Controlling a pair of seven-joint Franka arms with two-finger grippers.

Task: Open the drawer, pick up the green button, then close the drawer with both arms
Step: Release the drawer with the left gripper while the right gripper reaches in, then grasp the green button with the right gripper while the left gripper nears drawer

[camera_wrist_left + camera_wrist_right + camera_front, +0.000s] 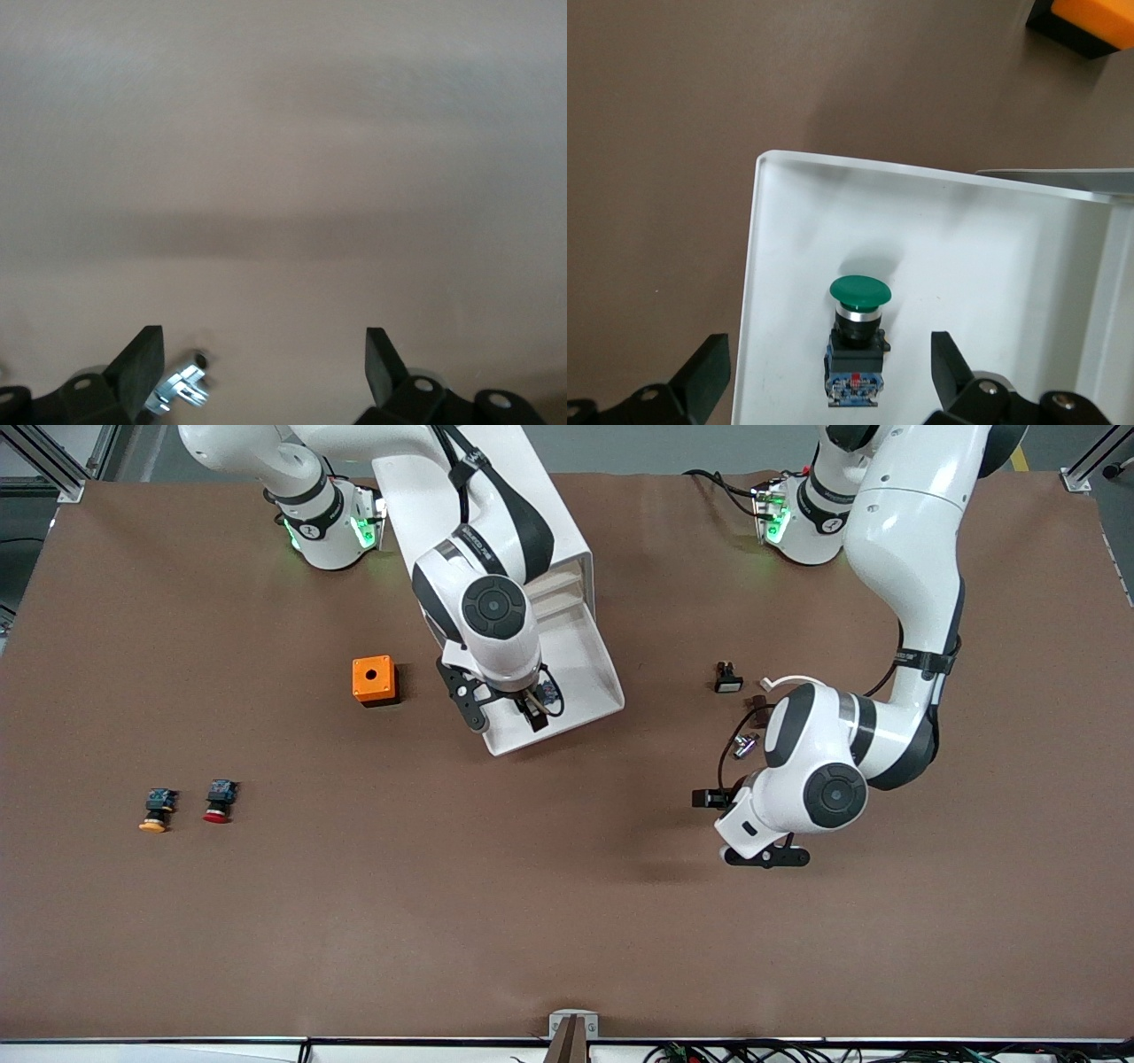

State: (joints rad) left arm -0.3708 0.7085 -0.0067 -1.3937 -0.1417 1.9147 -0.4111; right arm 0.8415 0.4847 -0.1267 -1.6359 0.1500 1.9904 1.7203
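The white cabinet [540, 558] stands between the arms' bases. Its lower drawer [594, 682] is pulled out toward the front camera. The green-capped button [859, 341] lies on its side in the drawer [788, 266], near the front corner; the front view shows only a bit of it [551, 691] beside the hand. My right gripper [507, 716] hangs over the drawer. In the right wrist view it [829, 354] is open, one finger on each side of the button and above it. My left gripper [740, 828] is open and empty over bare table toward the left arm's end, as the left wrist view [264, 354] shows.
An orange box with a hole [373, 680] stands beside the drawer, toward the right arm's end. An orange-capped button [157, 810] and a red-capped one [218, 801] lie farther that way. A small black-and-white part [728, 678] and a metal piece [744, 746] lie near the left arm.
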